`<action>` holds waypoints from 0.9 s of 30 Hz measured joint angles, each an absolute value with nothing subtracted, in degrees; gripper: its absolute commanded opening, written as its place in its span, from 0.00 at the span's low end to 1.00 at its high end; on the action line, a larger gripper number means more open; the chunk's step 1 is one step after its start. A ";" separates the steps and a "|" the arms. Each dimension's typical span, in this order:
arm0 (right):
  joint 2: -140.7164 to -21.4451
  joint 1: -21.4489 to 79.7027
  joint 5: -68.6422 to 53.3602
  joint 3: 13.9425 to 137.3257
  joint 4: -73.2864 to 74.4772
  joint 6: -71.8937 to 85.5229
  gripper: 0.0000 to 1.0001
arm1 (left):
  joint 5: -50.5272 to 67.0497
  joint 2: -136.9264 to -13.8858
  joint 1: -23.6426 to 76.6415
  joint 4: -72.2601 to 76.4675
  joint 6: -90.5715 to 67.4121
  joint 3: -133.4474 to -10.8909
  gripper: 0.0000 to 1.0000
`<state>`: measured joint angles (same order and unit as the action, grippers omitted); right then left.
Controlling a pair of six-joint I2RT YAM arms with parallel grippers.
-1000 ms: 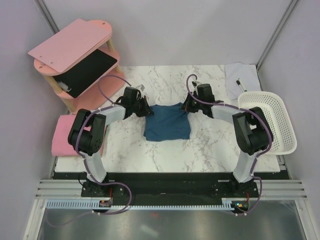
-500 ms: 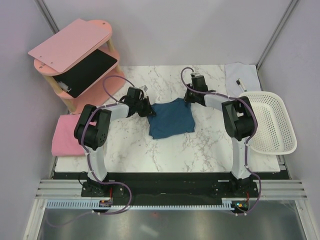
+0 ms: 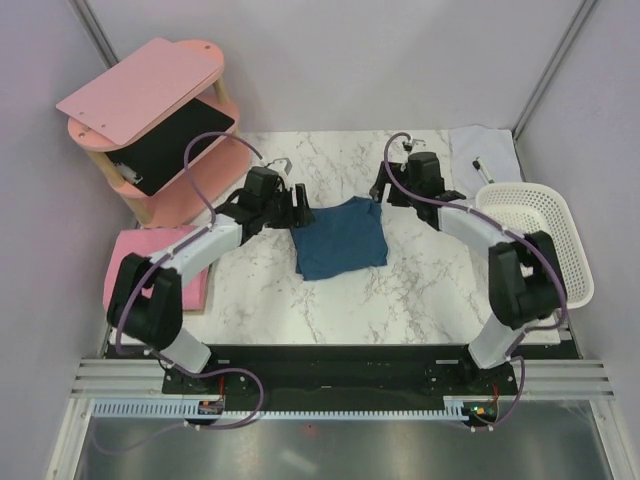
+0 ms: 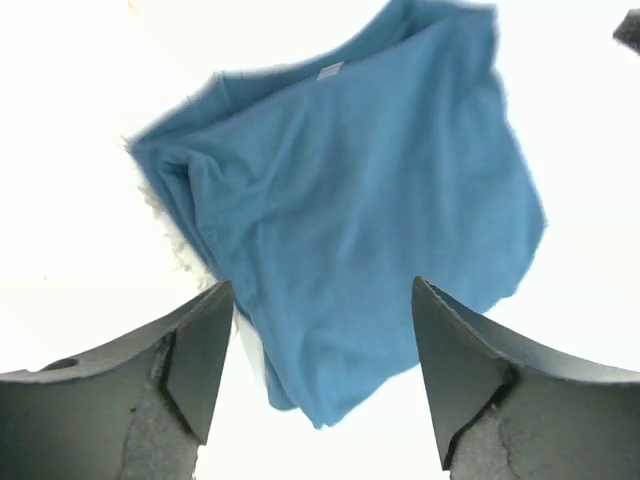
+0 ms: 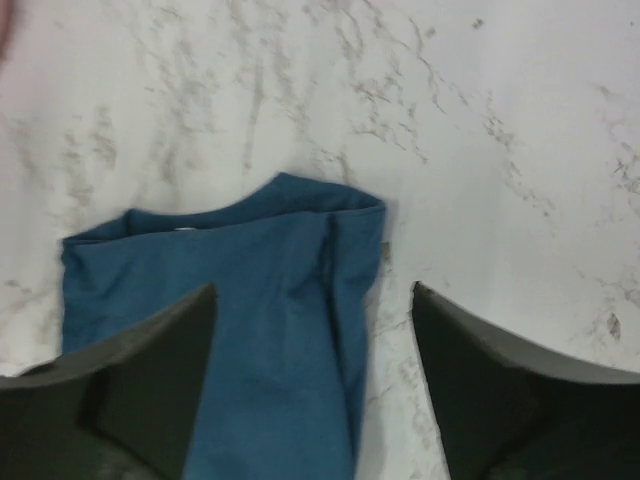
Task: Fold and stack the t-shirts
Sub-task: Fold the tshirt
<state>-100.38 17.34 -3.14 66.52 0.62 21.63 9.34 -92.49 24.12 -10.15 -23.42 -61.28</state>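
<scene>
The dark teal-blue t-shirt (image 3: 340,238) lies folded into a rough square in the middle of the marble table (image 3: 420,290). My left gripper (image 3: 297,205) hovers open by its far left corner. In the left wrist view the cloth (image 4: 350,200) lies flat below the spread left gripper (image 4: 320,283), with nothing pinched. My right gripper (image 3: 383,190) stands open at the far right corner. The right wrist view shows the shirt's folded edge (image 5: 270,260) under the right gripper (image 5: 312,287), also free. The pink t-shirt (image 3: 128,252) lies folded at the table's left edge, partly under my left arm.
A pink wooden shelf (image 3: 150,100) holding a black slab stands at the back left. At the back right corner lies a small white cloth with a pen (image 3: 480,155). A white perforated basket (image 3: 545,240) sits along the right edge.
Both grippers were shut on the teal shirt's far corners; now both have opened and let the cloth go. Both arms have swung their elbows outward. The shirt stays folded in place.
</scene>
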 measured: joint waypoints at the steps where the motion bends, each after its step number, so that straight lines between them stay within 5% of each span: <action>1: -97.08 18.13 -2.83 65.34 0.32 21.76 0.98 | 7.35 -89.76 24.91 -12.25 -22.85 -62.11 0.81; 7: -87.24 22.79 -2.79 59.88 -2.94 22.63 0.98 | -11.07 -87.46 26.83 -25.87 -21.30 -68.47 0.85; 10: -87.26 22.70 -3.16 56.47 -2.48 23.03 0.98 | -23.18 -95.39 26.96 -36.45 -21.47 -72.27 0.96; 15: -87.02 22.55 -2.50 52.18 -1.08 23.11 0.98 | -38.20 -110.00 27.35 -52.45 -24.34 -76.05 0.98; 27: -83.26 22.13 0.08 50.22 0.21 22.17 0.98 | -48.34 -115.87 27.73 -62.89 -28.25 -77.62 0.96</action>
